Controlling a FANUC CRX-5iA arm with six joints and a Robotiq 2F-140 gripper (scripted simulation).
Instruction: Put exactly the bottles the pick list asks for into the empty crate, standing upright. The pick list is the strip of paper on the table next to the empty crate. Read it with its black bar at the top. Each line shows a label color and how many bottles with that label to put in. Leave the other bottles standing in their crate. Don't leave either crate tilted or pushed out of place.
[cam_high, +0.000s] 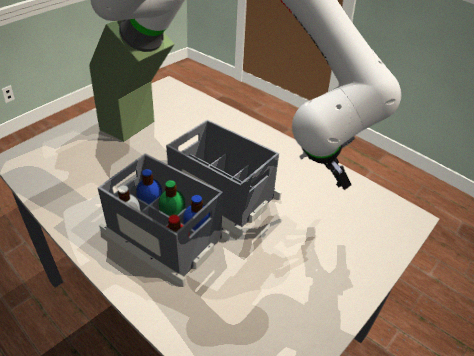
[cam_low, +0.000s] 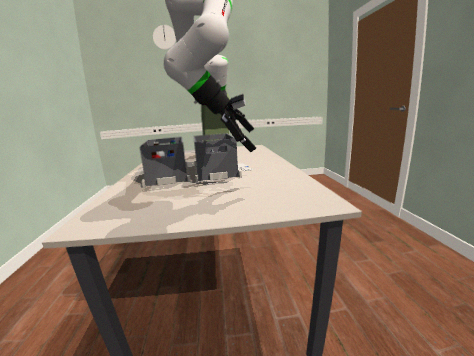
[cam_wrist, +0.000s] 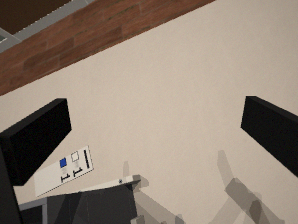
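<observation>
Jaws: the gripper (cam_wrist: 155, 132) hangs in the air with its jaws spread as wide as they go, nothing between them and nothing touched; two flat black fingers frame the wrist view
Arm: smooth white rounded shells with a green ring at the wrist (cam_high: 345, 115), reaching over the desk past the empty crate
Pick list: a narrow white paper strip (cam_wrist: 64, 171) lying flat on the desk just beside the empty crate's corner; a black bar at one end, a blue square and a white square, a small digit by each that looks like a 1
Empty crate: boxy grey plastic (cam_high: 252, 162) with thin inner dividers and handle slots, sitting square beside the other crate
Full crate: same grey box shape (cam_high: 150, 235), a pale panel on its side
Bottles: round-shouldered, dark caps, all upright in the full crate – white (cam_high: 126, 197), blue (cam_high: 148, 187), green (cam_high: 171, 197), a second blue (cam_high: 194, 210), and a red one (cam_high: 174, 221) of which mostly the cap shows
Desk: matte cream top (cam_high: 350, 235) on dark legs
</observation>
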